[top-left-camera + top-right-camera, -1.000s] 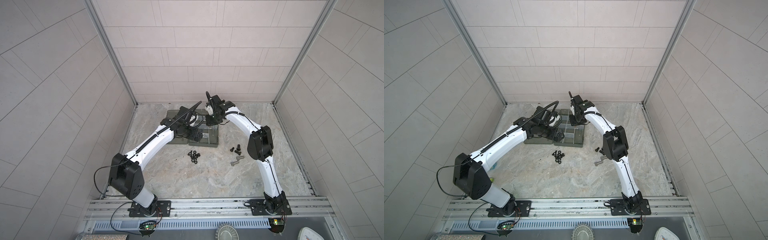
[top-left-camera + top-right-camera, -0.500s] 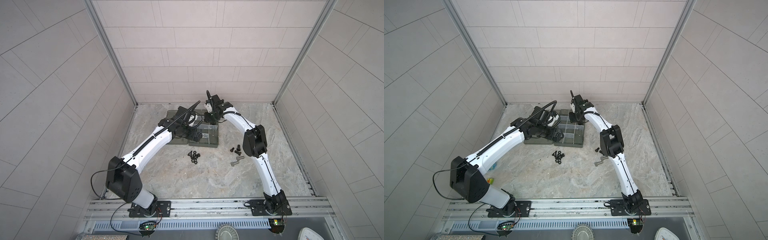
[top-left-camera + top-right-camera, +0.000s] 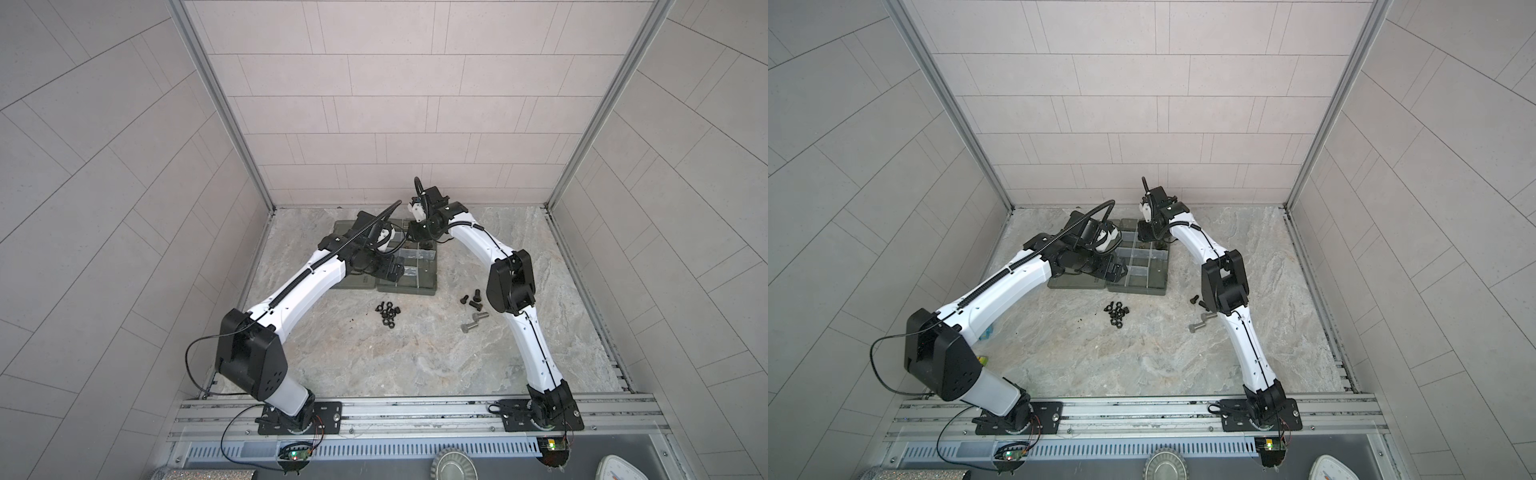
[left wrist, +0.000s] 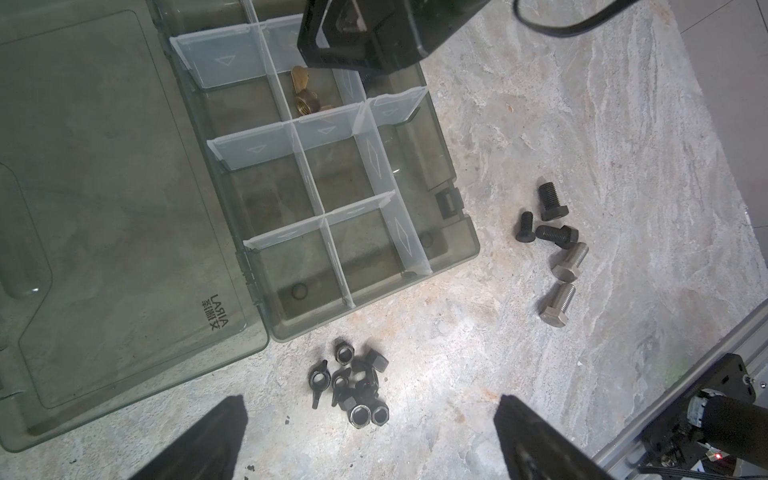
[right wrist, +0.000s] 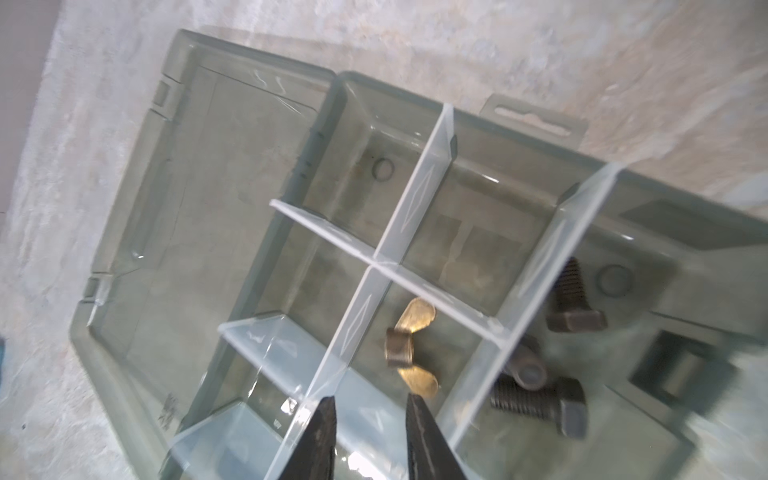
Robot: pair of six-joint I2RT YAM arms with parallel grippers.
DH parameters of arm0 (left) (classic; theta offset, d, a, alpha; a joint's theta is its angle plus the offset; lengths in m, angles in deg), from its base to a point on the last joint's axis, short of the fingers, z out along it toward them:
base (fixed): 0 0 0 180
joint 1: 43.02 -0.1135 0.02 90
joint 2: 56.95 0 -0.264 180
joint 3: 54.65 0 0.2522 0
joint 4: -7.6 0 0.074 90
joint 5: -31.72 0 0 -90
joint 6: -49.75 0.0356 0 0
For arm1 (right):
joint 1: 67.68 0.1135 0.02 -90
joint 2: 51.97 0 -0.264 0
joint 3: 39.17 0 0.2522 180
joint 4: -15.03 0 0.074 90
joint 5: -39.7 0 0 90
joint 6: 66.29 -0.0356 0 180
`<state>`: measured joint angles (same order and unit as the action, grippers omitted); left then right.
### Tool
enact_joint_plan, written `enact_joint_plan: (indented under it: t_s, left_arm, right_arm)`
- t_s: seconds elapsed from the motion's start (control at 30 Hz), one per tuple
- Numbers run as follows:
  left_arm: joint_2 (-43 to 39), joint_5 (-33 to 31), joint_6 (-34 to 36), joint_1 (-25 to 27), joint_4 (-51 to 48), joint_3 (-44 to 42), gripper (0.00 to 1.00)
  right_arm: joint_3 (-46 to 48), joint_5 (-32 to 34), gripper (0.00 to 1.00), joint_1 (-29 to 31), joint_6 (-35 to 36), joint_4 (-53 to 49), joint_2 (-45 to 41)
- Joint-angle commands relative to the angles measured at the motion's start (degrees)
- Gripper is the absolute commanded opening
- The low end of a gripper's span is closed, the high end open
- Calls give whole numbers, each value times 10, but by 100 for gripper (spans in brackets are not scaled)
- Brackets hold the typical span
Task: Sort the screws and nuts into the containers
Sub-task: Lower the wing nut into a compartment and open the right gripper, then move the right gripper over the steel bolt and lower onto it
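Several black nuts (image 4: 353,386) lie in a small pile on the marble floor in front of the organizer box (image 4: 469,245); both top views show the pile of nuts (image 3: 387,314) (image 3: 1117,313). My left gripper (image 4: 370,415) hangs open and wide above that pile, holding nothing. Black and silver screws (image 4: 552,249) lie loose to the right of the box. My right gripper (image 5: 370,399) is over the box's containers, its jaws parted and empty. Below it a brass wing nut (image 5: 409,340) rests in one compartment. Black screws (image 5: 540,399) lie in the neighbouring one.
The box's flat lid (image 4: 104,208) lies open on the floor beside the compartments. Tiled walls close in the back and both sides. The right arm's elbow (image 3: 511,282) hangs just beside the loose screws (image 3: 473,307).
My right gripper's jaws have come apart above the box, and that arm's elbow has shifted slightly left. The left gripper stays open over the nuts.
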<state>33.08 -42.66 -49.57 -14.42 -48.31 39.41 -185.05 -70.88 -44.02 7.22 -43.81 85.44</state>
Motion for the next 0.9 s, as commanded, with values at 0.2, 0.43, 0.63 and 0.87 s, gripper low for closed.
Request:
enact_joint_plan:
  t_s: [0.2, 0.43, 0.63, 0.87]
  left_arm:
    - [17, 26, -21, -2, 13, 22, 100]
    - [45, 47, -32, 47, 32, 49, 100]
    - [81, 47, -18, 116, 29, 85, 100]
    - [77, 27, -27, 135, 32, 79, 100]
  right_arm:
    - [283, 87, 29, -17, 49, -80, -278]
    - [569, 79, 33, -48, 9, -13, -433]
    - [674, 92, 34, -62, -1, -1, -473]
    - [757, 105, 34, -62, -66, 13, -522]
